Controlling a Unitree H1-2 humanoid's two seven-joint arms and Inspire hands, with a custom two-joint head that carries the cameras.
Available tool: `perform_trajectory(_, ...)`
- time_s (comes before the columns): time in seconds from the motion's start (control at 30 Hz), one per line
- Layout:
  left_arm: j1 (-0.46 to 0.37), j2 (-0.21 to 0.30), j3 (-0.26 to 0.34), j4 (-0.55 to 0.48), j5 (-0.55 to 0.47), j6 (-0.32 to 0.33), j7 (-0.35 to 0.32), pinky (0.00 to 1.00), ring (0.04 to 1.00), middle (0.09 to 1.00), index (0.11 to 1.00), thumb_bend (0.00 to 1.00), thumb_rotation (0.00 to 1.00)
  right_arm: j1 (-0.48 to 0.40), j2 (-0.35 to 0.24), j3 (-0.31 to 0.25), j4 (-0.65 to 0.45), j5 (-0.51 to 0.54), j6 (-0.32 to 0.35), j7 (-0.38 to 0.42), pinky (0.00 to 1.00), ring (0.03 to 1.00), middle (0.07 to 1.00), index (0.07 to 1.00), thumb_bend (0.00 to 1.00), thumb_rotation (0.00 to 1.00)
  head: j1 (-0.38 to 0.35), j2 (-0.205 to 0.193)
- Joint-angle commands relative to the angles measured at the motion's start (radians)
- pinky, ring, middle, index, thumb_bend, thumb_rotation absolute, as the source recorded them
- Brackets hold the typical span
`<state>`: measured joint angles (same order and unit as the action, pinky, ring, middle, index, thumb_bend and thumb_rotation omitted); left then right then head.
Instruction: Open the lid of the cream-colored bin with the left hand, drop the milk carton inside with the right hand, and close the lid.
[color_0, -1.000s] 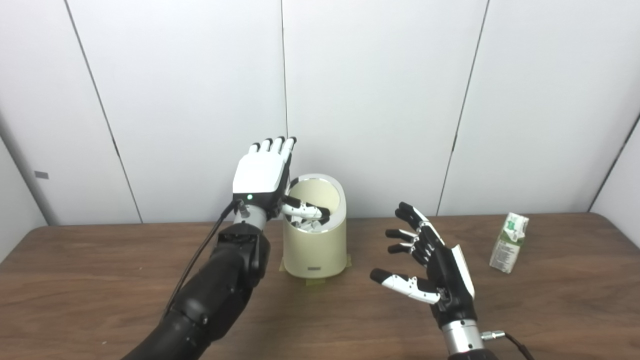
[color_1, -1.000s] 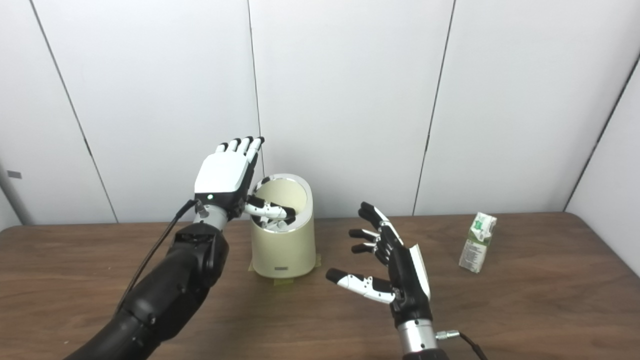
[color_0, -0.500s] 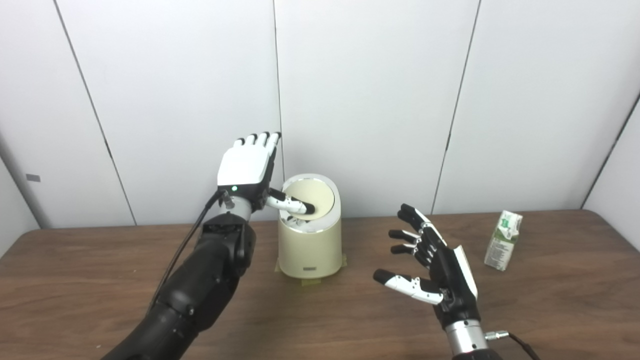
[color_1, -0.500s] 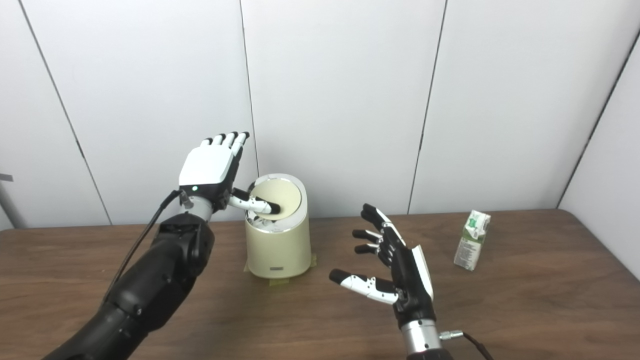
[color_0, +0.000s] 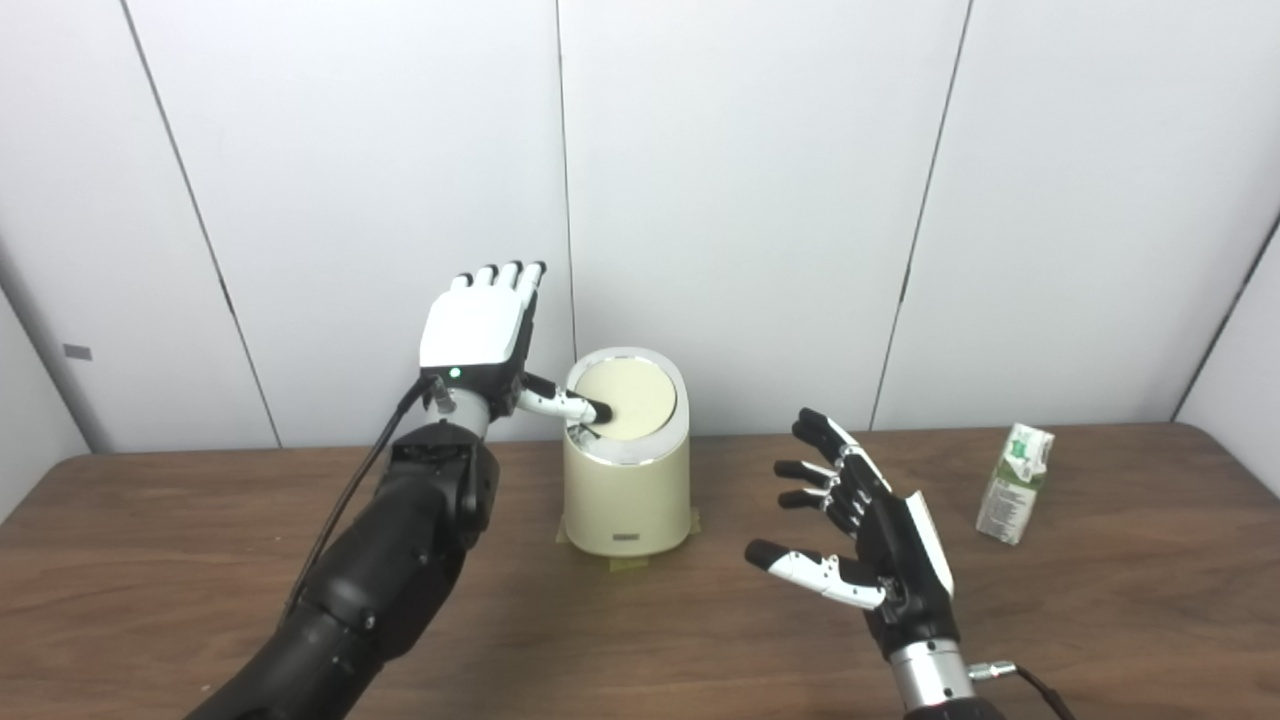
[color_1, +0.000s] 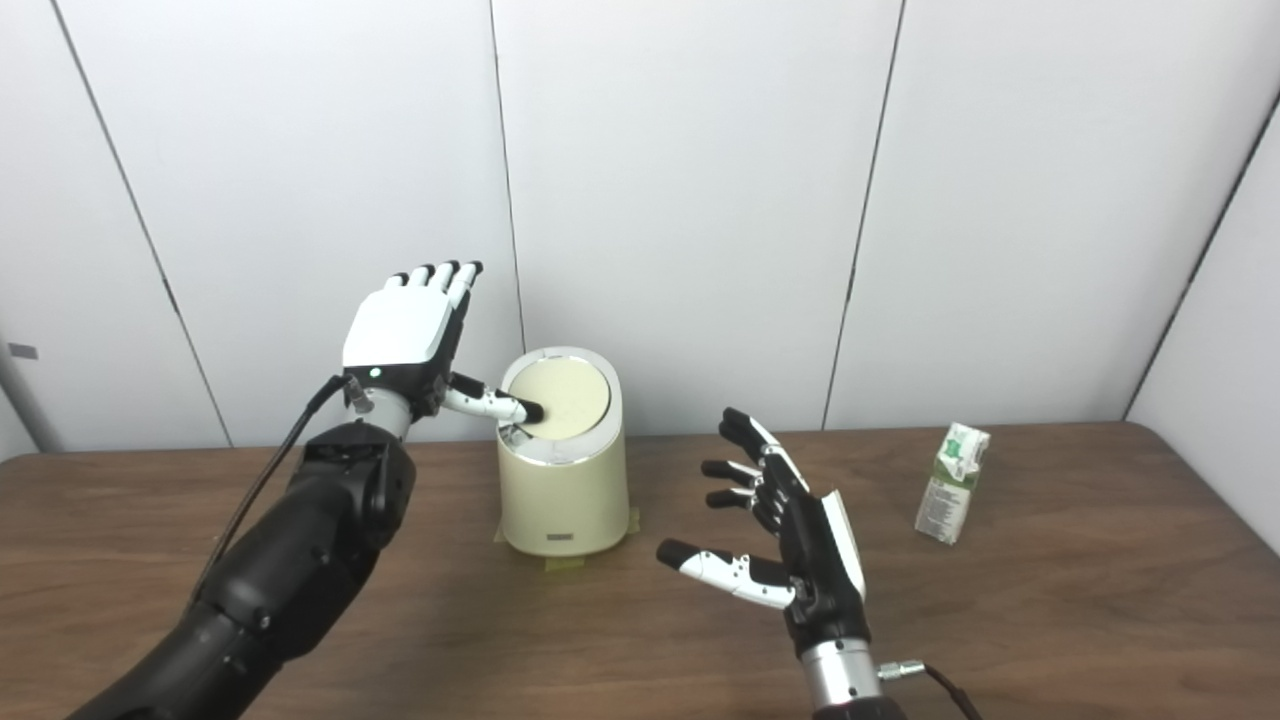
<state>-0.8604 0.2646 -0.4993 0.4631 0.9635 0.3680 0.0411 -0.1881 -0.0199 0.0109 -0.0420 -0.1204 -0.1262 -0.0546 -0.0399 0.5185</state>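
The cream-colored bin (color_0: 627, 490) stands at the middle of the table, and its round lid (color_0: 630, 398) is nearly flat in the silver rim. My left hand (color_0: 480, 335) is open and raised just left of the bin, fingers up, with its thumb tip resting on the left edge of the lid. The milk carton (color_0: 1016, 483) stands upright at the far right of the table. My right hand (color_0: 865, 535) is open and empty, hovering between the bin and the carton, well apart from both.
The wooden table (color_0: 200, 560) backs onto a white panelled wall (color_0: 760, 200). Tape marks (color_0: 625, 563) lie under the bin's base. A cable (color_0: 360, 490) runs along my left forearm.
The lid has swung down from tilted open to nearly flat. My left hand has drawn back to the left, its thumb sliding to the lid's edge. My right hand has stayed put.
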Motion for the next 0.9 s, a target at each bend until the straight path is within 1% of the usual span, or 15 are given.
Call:
perform_trajectory(0.0, -0.024, 0.005, -0.006, -0.025, 0.021, -0.012, -0.003, 1.0, 1.0, 1.0, 1.0, 1.0, 0.31, -0.032, 0.008, 0.002, -0.033, -0.002, -0.021, -0.005, 0.63, 0.745, 0.88, 0.873, 0.78, 0.3, -0.002, 0.0)
perform_trajectory(0.1, -0.022, 0.01, -0.003, -0.045, 0.019, -0.007, -0.014, 1.0, 1.0, 1.0, 1.0, 1.0, 0.35, -0.034, 0.01, 0.001, -0.033, -0.001, -0.02, -0.006, 0.62, 0.745, 0.881, 0.874, 0.78, 0.31, 0.0, 0.001)
perform_trajectory(0.23, -0.019, 0.012, 0.004, -0.059, 0.011, -0.014, -0.015, 1.0, 1.0, 1.0, 1.0, 1.0, 0.36, -0.039, 0.005, -0.004, -0.017, 0.007, -0.031, -0.005, 0.62, 0.746, 0.882, 0.874, 0.78, 0.31, -0.001, 0.0)
perform_trajectory(0.37, -0.012, 0.005, 0.009, -0.062, -0.002, -0.023, -0.012, 1.0, 1.0, 1.0, 1.0, 1.0, 0.36, -0.038, 0.007, -0.001, -0.032, 0.007, -0.024, -0.002, 0.62, 0.745, 0.88, 0.871, 0.76, 0.3, -0.001, -0.002)
perform_trajectory(0.43, -0.008, 0.002, 0.007, -0.063, -0.001, -0.024, -0.007, 1.0, 1.0, 1.0, 1.0, 1.0, 0.36, -0.037, 0.004, -0.002, -0.025, 0.011, -0.033, 0.0, 0.62, 0.748, 0.884, 0.874, 0.76, 0.3, 0.0, -0.002)
perform_trajectory(0.67, -0.01, 0.005, 0.012, -0.072, -0.001, -0.022, -0.014, 1.0, 1.0, 1.0, 1.0, 1.0, 0.37, -0.034, 0.006, -0.002, -0.033, 0.01, -0.016, -0.001, 0.61, 0.74, 0.881, 0.872, 0.77, 0.3, -0.001, 0.001)
perform_trajectory(0.77, -0.011, 0.006, 0.02, -0.075, -0.003, -0.025, -0.005, 1.0, 1.0, 1.0, 1.0, 1.0, 0.38, -0.034, 0.006, -0.001, -0.035, 0.012, -0.016, 0.0, 0.61, 0.743, 0.882, 0.873, 0.77, 0.29, 0.002, 0.001)
perform_trajectory(0.87, -0.014, 0.005, 0.042, -0.083, -0.015, -0.027, 0.006, 1.0, 1.0, 1.0, 1.0, 1.0, 0.4, -0.034, 0.003, -0.002, -0.026, 0.009, -0.024, -0.001, 0.61, 0.744, 0.881, 0.874, 0.77, 0.3, 0.003, 0.003)
